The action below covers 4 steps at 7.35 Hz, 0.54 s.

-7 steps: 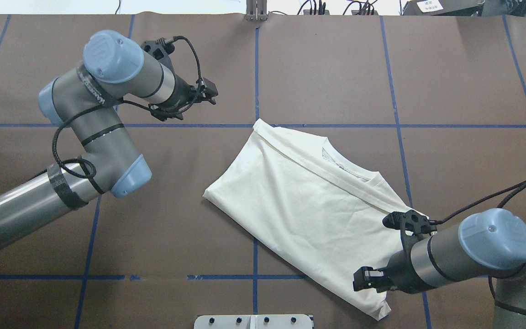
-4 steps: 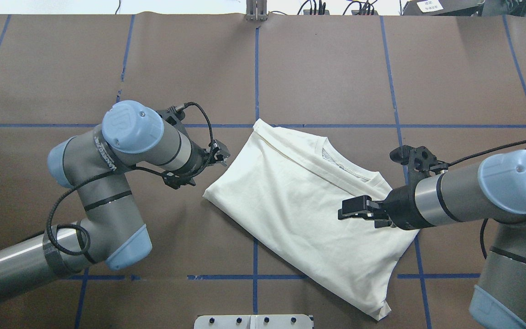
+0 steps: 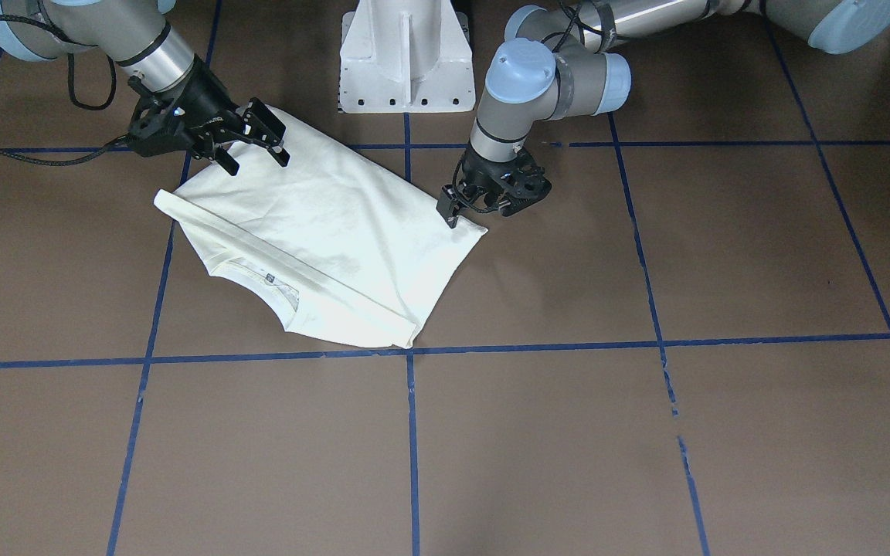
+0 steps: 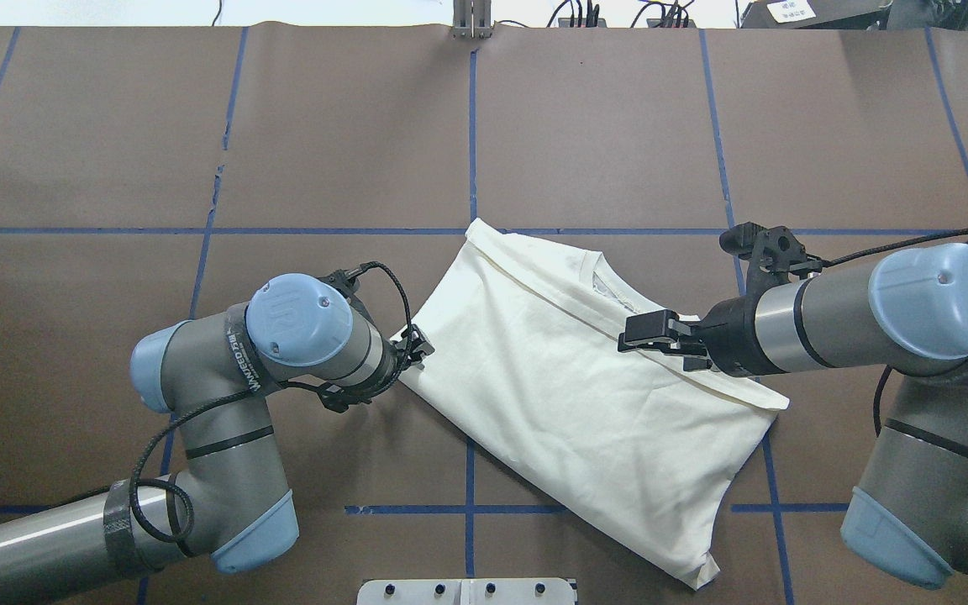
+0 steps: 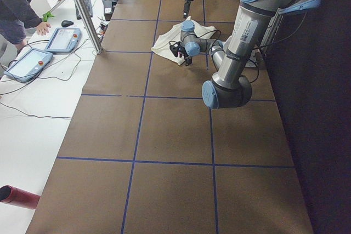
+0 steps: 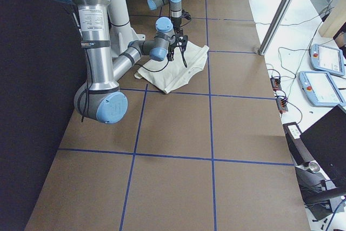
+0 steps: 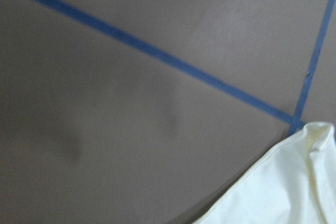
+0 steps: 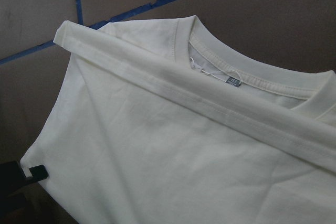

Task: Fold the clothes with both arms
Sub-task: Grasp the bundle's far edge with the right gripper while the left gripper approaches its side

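the shirt (image 4: 568, 370) lies flat on the surface (image 4: 602, 126), plain cream side up, set diagonally across the blue tape lines (image 4: 471, 151) in front of the robot. its collar (image 8: 252, 72) points away from the robot, and a folded band (image 8: 210, 106) runs across the cloth just below the collar. the left pincer (image 4: 415, 346) sits low at the corner of the shirt (image 7: 310, 182) nearest the left arm, touching it or just beside it. whether its jaws are spread or closed cannot be told. the right pincer (image 3: 256, 158) hangs over the opposite side of the shirt near the folded band, jaws spread and holding nothing. the step in hand appears to be taking hold of two opposite points for the next fold. to do it well, lower the left pincer until one finger slides under the corner, so that every layer is pinched and not the top one alone. place the right pincer on an edge or corner rather than on the middle of the cloth, where a pinch would only bunch it. close both before lifting, then raise both sides evenly and keep the span lightly taut, so the earlier folds do not open. the printed side is not visible. whether the band is a tucked sleeve cannot be confirmed. the left wrist view is soft and shows no fingers, only the corner and bare surface. the left wrist joint covers most of its pincer from overhead, the right forearm covers part of the shirt edge, and both side views are too small to read contact.
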{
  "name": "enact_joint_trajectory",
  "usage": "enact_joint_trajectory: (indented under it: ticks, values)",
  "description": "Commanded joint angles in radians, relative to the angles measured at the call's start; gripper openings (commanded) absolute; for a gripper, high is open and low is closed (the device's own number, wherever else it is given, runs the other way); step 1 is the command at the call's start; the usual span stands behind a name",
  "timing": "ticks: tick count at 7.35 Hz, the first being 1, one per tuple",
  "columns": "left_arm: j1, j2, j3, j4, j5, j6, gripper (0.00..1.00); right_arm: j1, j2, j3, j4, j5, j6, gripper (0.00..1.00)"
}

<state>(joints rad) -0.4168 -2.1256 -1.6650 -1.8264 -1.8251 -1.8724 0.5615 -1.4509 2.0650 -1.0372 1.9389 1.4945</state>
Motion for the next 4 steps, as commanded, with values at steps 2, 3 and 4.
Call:
enact_joint_trajectory:
  ticks: [2,3,4]
  values:
    - [0.001,-0.002,0.01,0.001,0.018,-0.013,0.0,0.0,0.004,-0.008,0.0,-0.002,0.0,1.0]
    - [-0.002,-0.002,0.01,0.001,0.018,-0.008,0.0,0.0,0.004,-0.016,0.0,-0.002,0.0,1.0]
    - [-0.005,-0.008,0.007,-0.001,0.018,-0.004,0.0,0.0,0.004,-0.017,0.0,-0.003,0.0,1.0]
